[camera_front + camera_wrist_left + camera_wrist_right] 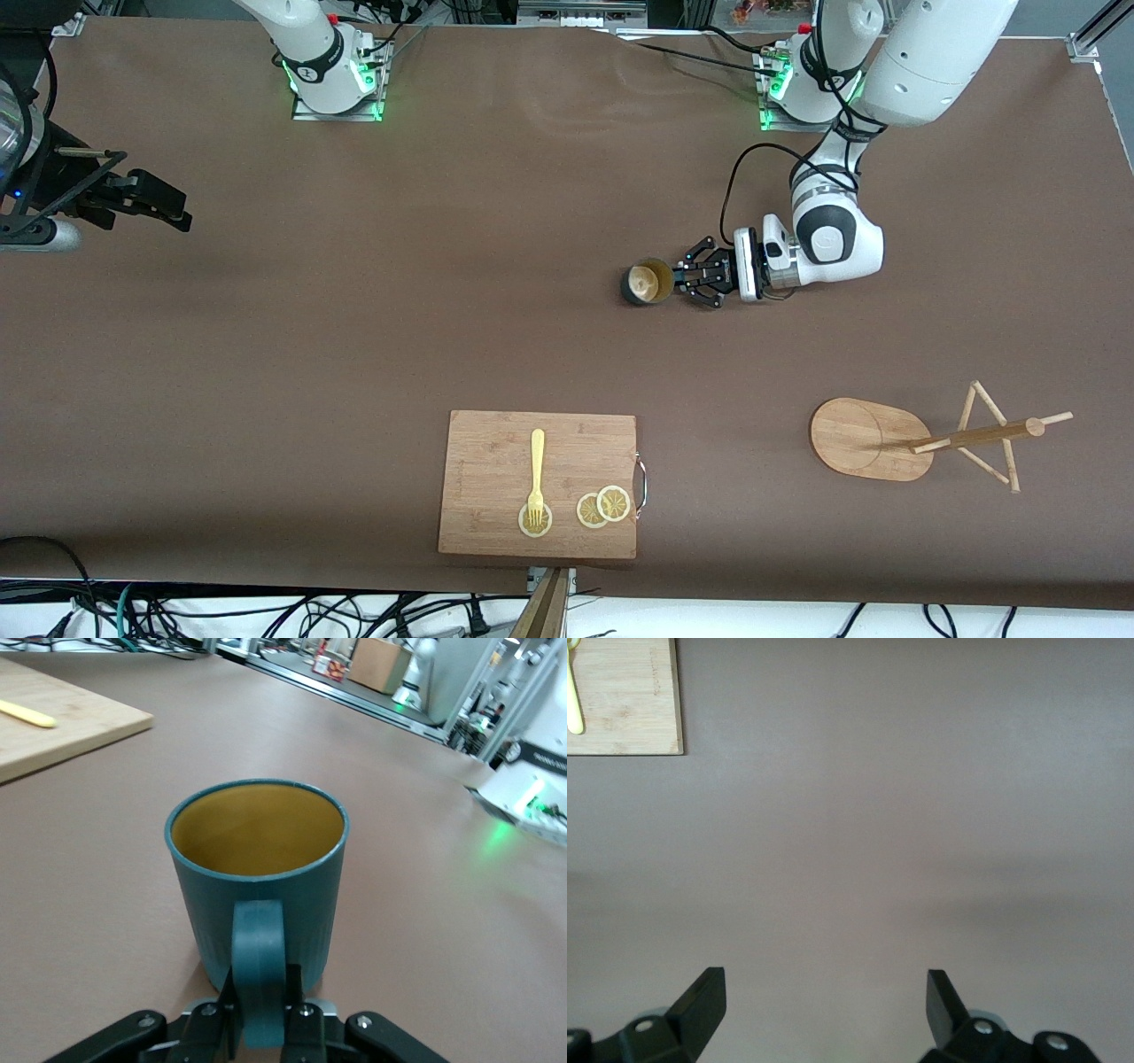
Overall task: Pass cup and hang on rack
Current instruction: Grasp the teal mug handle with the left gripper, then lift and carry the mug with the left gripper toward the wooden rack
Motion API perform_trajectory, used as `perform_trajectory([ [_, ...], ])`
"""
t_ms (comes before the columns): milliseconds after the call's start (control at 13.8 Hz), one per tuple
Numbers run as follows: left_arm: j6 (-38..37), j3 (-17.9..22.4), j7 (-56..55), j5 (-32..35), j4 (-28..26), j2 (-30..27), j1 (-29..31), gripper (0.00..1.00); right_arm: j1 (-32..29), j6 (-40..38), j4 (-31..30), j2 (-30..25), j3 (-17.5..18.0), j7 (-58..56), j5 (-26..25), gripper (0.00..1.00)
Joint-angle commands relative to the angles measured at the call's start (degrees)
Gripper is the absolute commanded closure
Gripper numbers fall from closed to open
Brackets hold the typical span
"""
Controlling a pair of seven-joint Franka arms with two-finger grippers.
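Observation:
The cup (645, 283) is dark teal with a mustard-yellow inside and stands upright on the brown table near its middle. My left gripper (689, 282) is level with it on the left arm's side, shut on its loop handle. In the left wrist view the cup (257, 868) fills the middle and the fingers of the left gripper (259, 981) clamp the handle from both sides. The bamboo rack (873, 439) stands nearer the front camera, toward the left arm's end. My right gripper (164, 206) waits, open and empty (824, 997), over the right arm's end.
A rectangular wooden cutting board (496, 443) lies at the table's front edge, with a yellow fork (536, 474) and lemon slices (603, 507) on it. The board's corner shows in the left wrist view (80, 731) and in the right wrist view (629, 700).

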Motion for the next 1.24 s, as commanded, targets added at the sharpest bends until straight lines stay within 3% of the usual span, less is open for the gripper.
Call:
perform_trajectory([
  [0,-0.6,0.5,-9.9,3.6,-0.6,-5.0,1.3,1.0,0.0,-1.5,1.8,0.7,0.0,-1.3,-0.7,0.0],
  [291,-4.9,0.5,-27.7,19.6,0.8,-10.6,8.0,1.0,0.0,-1.5,1.9,0.7,0.0,-1.3,-0.7,0.0],
  [436,-9.8,0.5,-30.2,24.8,3.2,-10.6,12.7,1.0,-0.1,-1.5,1.9,0.7,-0.1,-1.3,-0.7,0.0],
  [654,-16.1,0.6,-34.7,31.3,5.8,-10.6,19.6,1.0,-0.1,-1.5,1.8,0.8,-0.2,-1.1,-0.8,0.0],
  [1163,-30.0,0.7,-37.6,40.6,5.9,-10.6,31.0,1.0,-0.1,-1.4,1.8,0.8,-0.2,-1.0,-0.8,0.0],
])
